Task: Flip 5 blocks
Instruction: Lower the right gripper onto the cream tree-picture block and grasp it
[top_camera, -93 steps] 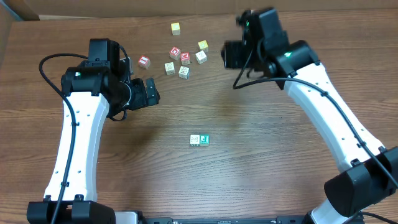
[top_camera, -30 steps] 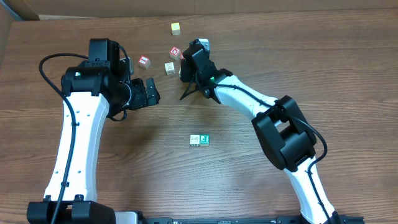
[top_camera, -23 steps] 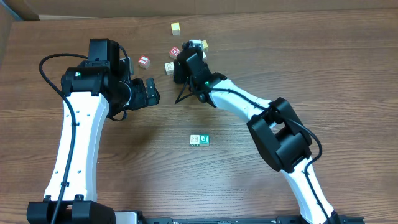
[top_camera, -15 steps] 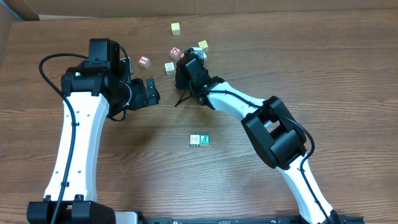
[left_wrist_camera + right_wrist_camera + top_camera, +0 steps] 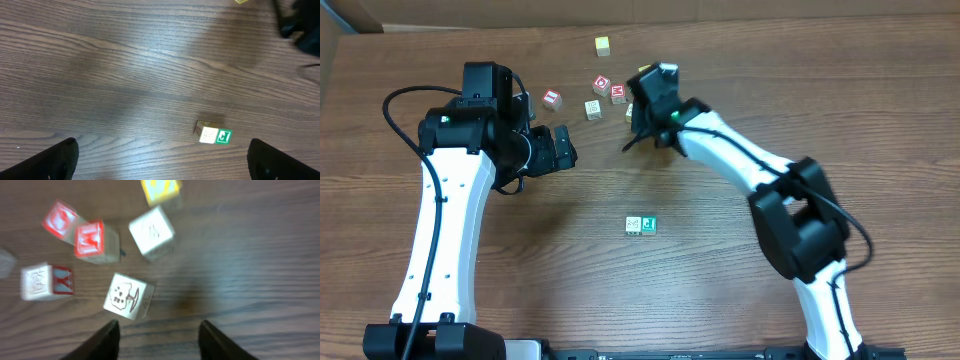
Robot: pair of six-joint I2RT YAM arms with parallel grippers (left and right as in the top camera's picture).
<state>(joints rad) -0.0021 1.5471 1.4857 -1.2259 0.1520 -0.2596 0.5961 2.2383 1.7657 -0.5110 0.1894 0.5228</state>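
- Overhead: fixed above the table (image 5: 720, 290), facing down at a slant from far off. It takes in the whole working area, with the cluster (image 5: 618, 94) of blocks at the far side and the block pair (image 5: 640, 225) mid-table.
- Left wrist: held well above the table, facing down and forward, with the left fingers (image 5: 60, 160) at the lower corners. It shares the block pair (image 5: 213, 135) with overhead.
- Right wrist: low and very close, facing down, blurred, with the right fingers (image 5: 106, 341) at the lower edge. It shares the cluster (image 5: 92, 240) with overhead.
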